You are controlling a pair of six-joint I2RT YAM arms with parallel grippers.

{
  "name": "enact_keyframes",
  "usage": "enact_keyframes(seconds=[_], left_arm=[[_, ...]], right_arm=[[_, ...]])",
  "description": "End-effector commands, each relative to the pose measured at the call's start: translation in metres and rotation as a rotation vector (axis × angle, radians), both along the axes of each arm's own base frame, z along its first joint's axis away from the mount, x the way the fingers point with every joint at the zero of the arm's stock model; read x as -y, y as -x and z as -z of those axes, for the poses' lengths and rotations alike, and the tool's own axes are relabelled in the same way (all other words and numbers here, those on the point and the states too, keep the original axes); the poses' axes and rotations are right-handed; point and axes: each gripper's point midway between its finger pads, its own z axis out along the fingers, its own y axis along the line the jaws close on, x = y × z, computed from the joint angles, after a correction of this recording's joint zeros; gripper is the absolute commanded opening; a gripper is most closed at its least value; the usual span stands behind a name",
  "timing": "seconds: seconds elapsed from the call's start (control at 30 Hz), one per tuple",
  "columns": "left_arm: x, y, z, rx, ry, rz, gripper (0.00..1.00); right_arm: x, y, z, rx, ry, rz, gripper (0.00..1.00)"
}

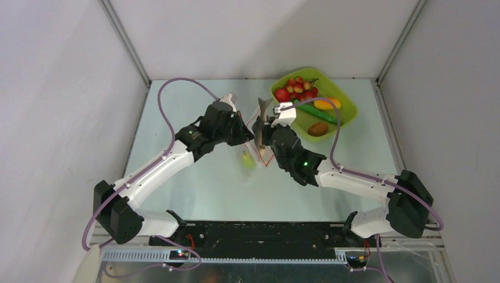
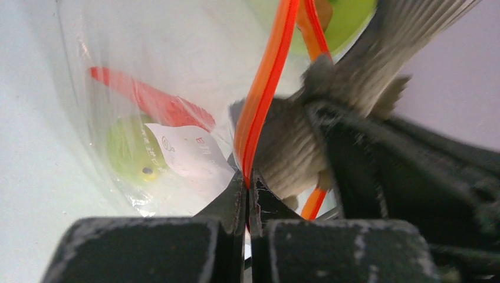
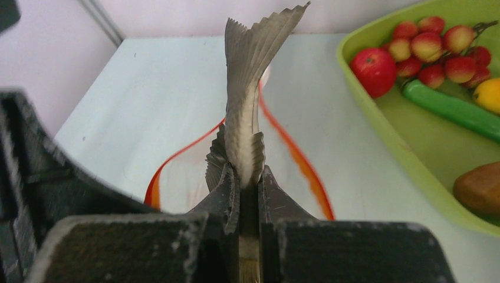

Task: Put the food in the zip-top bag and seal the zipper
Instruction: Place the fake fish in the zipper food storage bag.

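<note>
My right gripper (image 3: pixel 248 177) is shut on the grey fish (image 3: pixel 244 106) and holds it upright over the open mouth of the clear zip-top bag (image 2: pixel 118 76); the fish also shows in the top view (image 1: pixel 262 112). My left gripper (image 2: pixel 248 183) is shut on the bag's orange-red zipper strip (image 2: pixel 268 76) and holds the mouth open. The green pear (image 2: pixel 131 148) and a carrot (image 2: pixel 150 100) lie inside the bag; the pear shows in the top view (image 1: pixel 248 159). Red grapes (image 1: pixel 302 86), a red apple (image 1: pixel 282 94), a green cucumber (image 1: pixel 316 112), an orange mango (image 1: pixel 326 104) and a brown potato (image 1: pixel 318 128) lie in the tray.
The lime-green tray (image 1: pixel 348 112) stands at the back right of the table, just right of my right gripper (image 1: pixel 264 131). My left gripper (image 1: pixel 244 127) is close to the right one at the table's middle. Grey walls close the cell on three sides.
</note>
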Motion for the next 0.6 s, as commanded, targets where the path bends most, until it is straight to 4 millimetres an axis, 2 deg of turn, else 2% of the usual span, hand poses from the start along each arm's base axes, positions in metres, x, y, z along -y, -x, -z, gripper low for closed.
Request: enact_keyframes(seconds=[0.0, 0.1, 0.23, 0.33, 0.4, 0.57], left_arm=[[0.004, -0.001, -0.014, 0.026, 0.058, -0.007, 0.0], [0.005, -0.001, -0.012, 0.018, 0.061, -0.015, 0.0], [0.006, -0.002, -0.013, 0.016, 0.069, -0.015, 0.0], [0.009, -0.001, -0.013, 0.012, 0.076, -0.001, 0.0], [0.012, 0.001, -0.014, 0.01, 0.085, 0.018, 0.0], [0.018, 0.002, -0.02, 0.029, 0.098, 0.053, 0.0]], right_arm=[[-0.014, 0.018, 0.01, -0.005, 0.037, -0.044, 0.0], [-0.018, 0.028, 0.02, -0.042, 0.05, -0.063, 0.0], [-0.025, 0.041, 0.05, -0.119, 0.072, -0.121, 0.0], [-0.029, 0.044, 0.076, -0.158, 0.128, -0.141, 0.0], [-0.033, 0.045, 0.086, -0.169, 0.158, -0.159, 0.0], [-0.044, 0.05, 0.097, -0.208, 0.137, -0.214, 0.03]])
